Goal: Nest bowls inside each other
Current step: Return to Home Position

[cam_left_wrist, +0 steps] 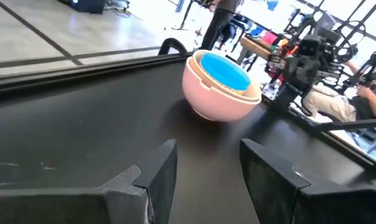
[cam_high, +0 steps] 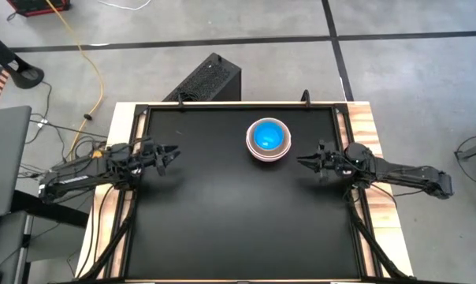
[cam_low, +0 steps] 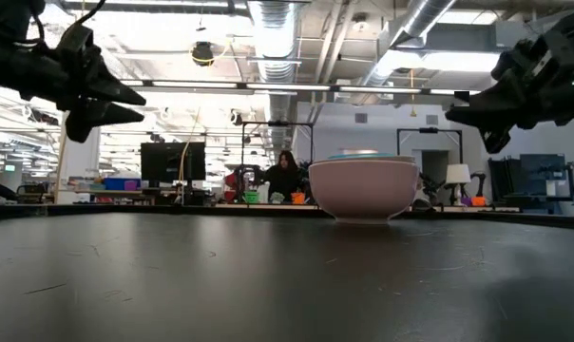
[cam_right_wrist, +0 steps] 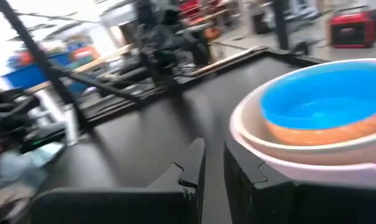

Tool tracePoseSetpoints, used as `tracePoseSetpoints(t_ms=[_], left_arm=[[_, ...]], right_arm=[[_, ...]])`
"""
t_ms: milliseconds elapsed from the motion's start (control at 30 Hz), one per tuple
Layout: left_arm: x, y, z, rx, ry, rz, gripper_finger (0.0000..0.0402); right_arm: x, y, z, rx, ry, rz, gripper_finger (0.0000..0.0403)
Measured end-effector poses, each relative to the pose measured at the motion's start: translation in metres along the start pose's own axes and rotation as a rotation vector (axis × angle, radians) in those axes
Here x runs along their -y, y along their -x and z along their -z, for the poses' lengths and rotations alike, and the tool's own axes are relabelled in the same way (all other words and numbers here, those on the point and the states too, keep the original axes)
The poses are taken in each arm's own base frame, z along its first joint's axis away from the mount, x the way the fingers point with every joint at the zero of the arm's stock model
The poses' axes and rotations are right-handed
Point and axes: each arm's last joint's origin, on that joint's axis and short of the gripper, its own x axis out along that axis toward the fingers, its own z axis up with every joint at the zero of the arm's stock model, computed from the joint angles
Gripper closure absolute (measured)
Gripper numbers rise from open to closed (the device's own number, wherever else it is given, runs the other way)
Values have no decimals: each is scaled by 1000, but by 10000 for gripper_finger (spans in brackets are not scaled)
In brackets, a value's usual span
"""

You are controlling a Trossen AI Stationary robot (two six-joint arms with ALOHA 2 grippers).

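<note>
The bowls stand nested in one stack [cam_high: 267, 140] on the black table, right of centre toward the far edge. The outer bowl is pink [cam_low: 363, 190], the innermost is bright blue [cam_left_wrist: 224, 70], and pale and beige rims [cam_right_wrist: 312, 134] show between them. The stack rests on the pink bowl's base. My left gripper [cam_high: 173, 155] [cam_left_wrist: 208, 165] hangs at the table's left side, pointing level toward the stack, open and holding nothing. My right gripper [cam_high: 301, 162] [cam_right_wrist: 214, 165] hangs just right of the stack, clear of it, with only a narrow gap between its fingers and nothing in it.
A black box [cam_high: 210, 79] stands on the floor beyond the table's far edge. Wooden rails [cam_high: 376, 130] run along the table's sides. The near half of the black table top [cam_high: 238, 229] is bare. A person [cam_low: 285, 176] sits in the room behind.
</note>
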Motion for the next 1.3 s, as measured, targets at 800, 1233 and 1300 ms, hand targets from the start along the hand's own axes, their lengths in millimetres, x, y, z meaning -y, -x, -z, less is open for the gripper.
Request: tracePoseSetpoints(t_ms=[800,1233,1300], left_arm=[[-6,-6,18,-33,-137,38,237],[-6,-6,18,-39,-29,40,237],[-6,-6,18,-39,-29,40,237]], right_arm=[[4,0,6,-45,-5,92,340],[4,0,6,-46,-6,91,340],[4,0,6,-46,-6,91,340]])
